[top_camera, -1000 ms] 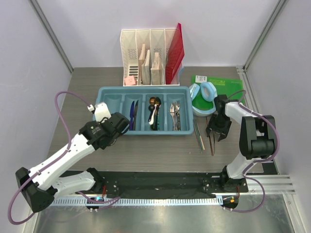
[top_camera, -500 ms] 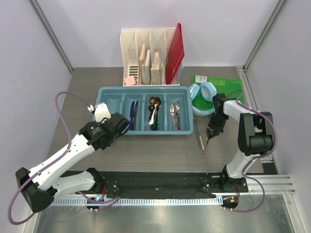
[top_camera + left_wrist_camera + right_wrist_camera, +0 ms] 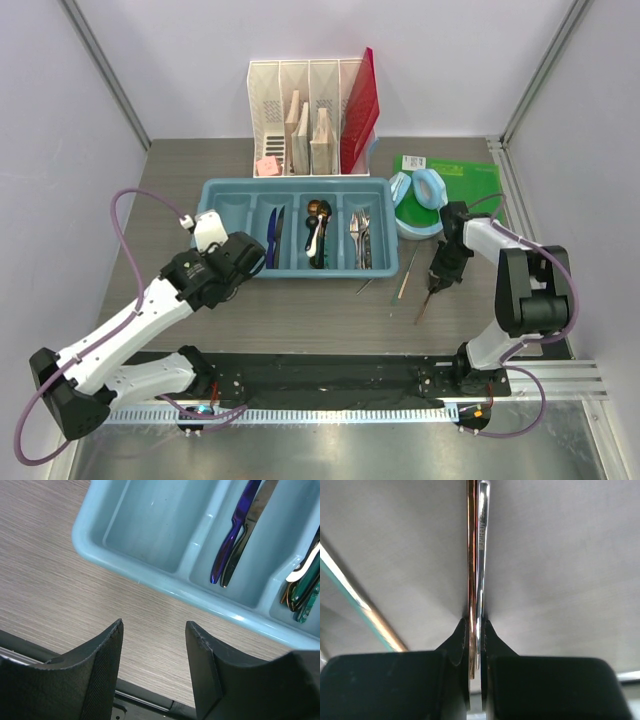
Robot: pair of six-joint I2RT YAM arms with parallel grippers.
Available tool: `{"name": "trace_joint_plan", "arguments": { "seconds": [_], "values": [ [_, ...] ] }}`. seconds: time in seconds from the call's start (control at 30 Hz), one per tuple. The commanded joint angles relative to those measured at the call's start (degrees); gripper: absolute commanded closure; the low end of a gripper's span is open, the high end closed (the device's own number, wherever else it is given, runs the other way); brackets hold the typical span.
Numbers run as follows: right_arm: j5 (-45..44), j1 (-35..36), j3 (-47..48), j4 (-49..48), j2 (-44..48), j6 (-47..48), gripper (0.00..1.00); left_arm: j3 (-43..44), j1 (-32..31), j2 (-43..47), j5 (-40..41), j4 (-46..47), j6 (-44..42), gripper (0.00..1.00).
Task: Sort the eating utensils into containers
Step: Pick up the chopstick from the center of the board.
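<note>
A robotics lab bench: bare white panel walls (image 3: 450,60), metal frame posts (image 3: 105,70), arms (image 3: 130,325) bolted to a base plate (image 3: 320,382).

L arm (image 3: 125,335): white tube links w/ black joint housings, thin purple cable (image 3: 122,205) alongside, small white box (image 3: 209,231) at wrist. R arm (image 3: 488,232): same white/black build, bulky black elbow block (image 3: 530,290), R-side purple cable (image 3: 541,395). Black base rail (image 3: 320,378). Left gripper (image 3: 153,630): matte black wedge fingers, fine mesh texture. Right gripper (image 3: 476,630): black, thin tips.
</note>
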State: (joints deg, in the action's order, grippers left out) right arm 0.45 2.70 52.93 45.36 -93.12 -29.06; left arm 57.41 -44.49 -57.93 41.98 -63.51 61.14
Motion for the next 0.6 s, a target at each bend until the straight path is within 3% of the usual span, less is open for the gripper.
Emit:
{"name": "trace_joint_plan", "arguments": {
  "seconds": [0.0, 0.33, 0.57],
  "values": [
    [-1.8, 0.7, -1.0, 8.2, 6.1, -0.6, 0.99, 1.7, 0.1, -1.1, 1.8, 2.6, -1.5, 0.46],
    [1.7, 1.1, 4.2, 12.5, 8.5, -1.3, 0.99, 1.4, 0.1, -3.0, -0.1, 3.9, -1.8, 0.47],
    [6.8, 4.2, 14.1, 15.7, 6.8, -2.6, 0.99, 1.3, 0.1, -3.2, 0.1, 4.5, -1.1, 0.46]
  ]
}}
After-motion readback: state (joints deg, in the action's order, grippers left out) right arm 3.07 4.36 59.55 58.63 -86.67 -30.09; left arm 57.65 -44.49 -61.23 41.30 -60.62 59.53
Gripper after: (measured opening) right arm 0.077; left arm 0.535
